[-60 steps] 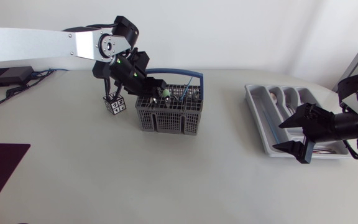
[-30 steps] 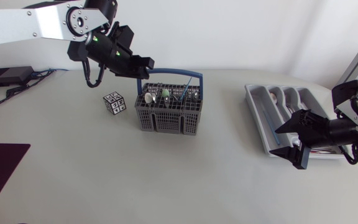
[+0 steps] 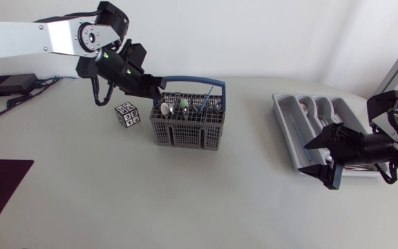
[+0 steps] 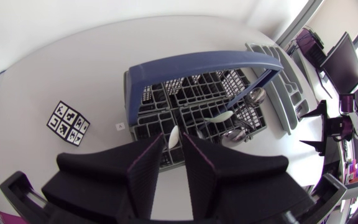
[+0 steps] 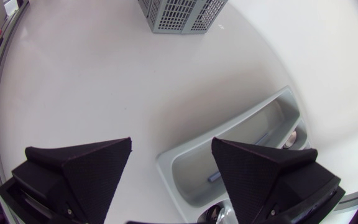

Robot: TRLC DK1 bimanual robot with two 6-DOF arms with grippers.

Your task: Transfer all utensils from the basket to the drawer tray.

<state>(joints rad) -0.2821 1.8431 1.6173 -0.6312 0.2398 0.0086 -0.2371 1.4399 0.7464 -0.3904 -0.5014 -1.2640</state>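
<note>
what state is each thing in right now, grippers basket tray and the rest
left gripper: open by a narrow gap, empty, above the basket
right gripper: wide open, empty, over the tray's near edge
utensil basket: upright, blue handle raised, utensils inside
white spoon: standing in the basket
drawer tray: flat on the table, a few utensils in it

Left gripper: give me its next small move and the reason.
Probably ease the left gripper down so it straddles the white spoon, then close. It hangs empty over the end of the basket, fingers slightly parted, with that spoon standing just ahead of them. The right gripper is open and empty at the tray.
</note>
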